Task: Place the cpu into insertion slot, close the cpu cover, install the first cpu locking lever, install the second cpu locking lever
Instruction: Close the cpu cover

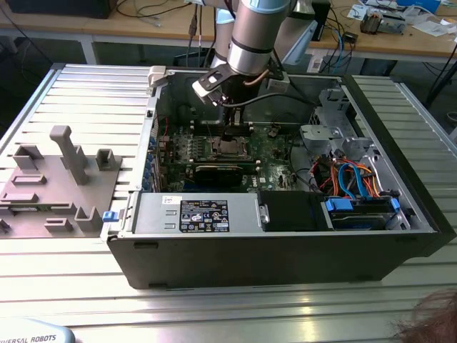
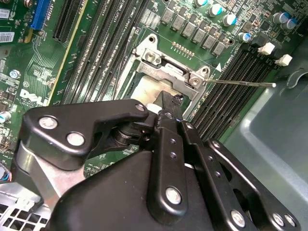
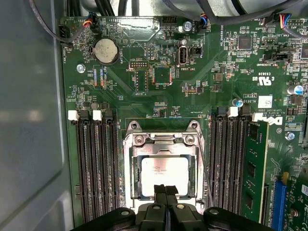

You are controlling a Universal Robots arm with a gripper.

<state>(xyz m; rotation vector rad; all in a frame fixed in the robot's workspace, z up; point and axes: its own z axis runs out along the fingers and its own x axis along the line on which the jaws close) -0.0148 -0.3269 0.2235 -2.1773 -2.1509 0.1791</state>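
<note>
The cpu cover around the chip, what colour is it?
Silvery bare metal; the cpu cover shows best in the first wrist view.

The arm point(image 1: 255, 32) enters from the top of the exterior view and stands nearly upright, its wrist turned so the gripper point(image 3: 166, 191) points straight down. The two black fingers point(image 2: 168, 139) are pressed together, tips meeting without a gap, and the outer linkage bars splay to either side.

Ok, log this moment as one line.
tool: shut, over cpu cover | cpu cover: down over cpu
</note>
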